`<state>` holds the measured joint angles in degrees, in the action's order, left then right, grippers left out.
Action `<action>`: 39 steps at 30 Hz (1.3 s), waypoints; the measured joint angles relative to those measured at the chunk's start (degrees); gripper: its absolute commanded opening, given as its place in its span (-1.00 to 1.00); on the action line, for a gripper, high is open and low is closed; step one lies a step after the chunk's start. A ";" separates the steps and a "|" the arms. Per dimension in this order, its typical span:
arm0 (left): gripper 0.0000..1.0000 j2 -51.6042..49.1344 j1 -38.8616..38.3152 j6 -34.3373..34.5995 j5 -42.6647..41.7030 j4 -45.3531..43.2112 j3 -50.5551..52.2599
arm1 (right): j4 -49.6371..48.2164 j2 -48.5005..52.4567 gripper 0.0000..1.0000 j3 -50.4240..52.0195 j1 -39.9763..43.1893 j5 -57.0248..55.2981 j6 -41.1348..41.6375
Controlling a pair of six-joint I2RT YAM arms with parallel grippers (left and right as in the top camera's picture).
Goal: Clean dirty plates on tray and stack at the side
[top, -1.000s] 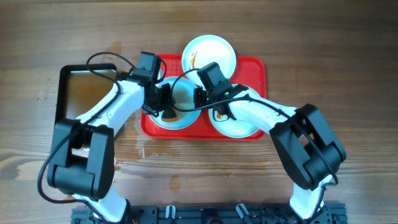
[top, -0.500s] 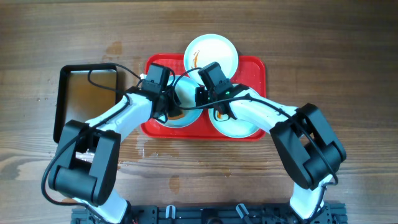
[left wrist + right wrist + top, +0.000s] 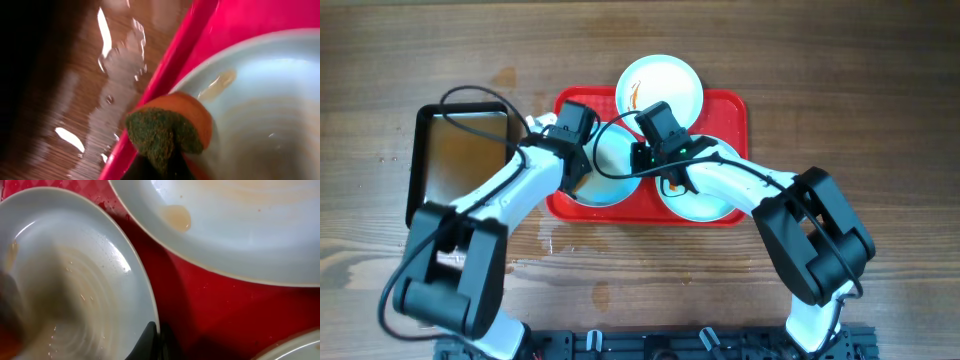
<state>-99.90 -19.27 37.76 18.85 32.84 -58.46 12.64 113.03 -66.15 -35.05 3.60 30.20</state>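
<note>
The red tray holds three pale plates. The far plate carries an orange smear and overhangs the tray's back rim. The left plate lies between my grippers, and the right plate lies under my right arm. My left gripper is shut on an orange sponge with a green scrub face, pressed at the left plate's rim by the tray edge. My right gripper is shut on the left plate's right rim; it also shows in the overhead view.
A black-rimmed metal pan stands left of the tray. Water lies on the wooden table by the tray's left and front edges. The far plate has a pale sauce spot close to my right gripper.
My left gripper has swept the sponge over the left plate and now sits at its left rim. My right gripper has kept its hold on the plate's rim.
</note>
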 measured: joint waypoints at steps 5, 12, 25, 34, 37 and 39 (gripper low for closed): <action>-0.92 9.55 1.27 -1.01 2.67 0.15 -2.34 | -0.33 0.00 -0.91 0.00 0.17 0.55 -0.94; -0.92 20.52 12.79 0.52 -5.60 3.39 -3.67 | -4.85 -3.54 -0.91 0.02 0.37 6.21 -6.45; -0.92 19.54 35.67 1.01 -25.70 10.71 -0.59 | -7.82 -24.98 -0.91 -0.85 -4.26 -23.15 -29.62; -0.92 19.47 35.93 0.24 -27.32 10.71 -0.52 | -28.20 -24.96 -0.91 -0.85 -15.91 -53.77 -65.59; -0.92 19.47 35.93 -0.17 -27.52 10.80 -0.52 | -36.37 -24.96 -0.91 -0.87 -18.01 -59.28 -78.09; -0.92 19.47 35.93 -0.24 -27.61 10.80 -0.52 | -39.36 -24.96 -0.92 -0.87 -19.50 -61.81 -84.94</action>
<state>-80.42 16.67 37.52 -8.75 43.64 -58.98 -26.72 88.07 -67.02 -54.54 -58.22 -54.74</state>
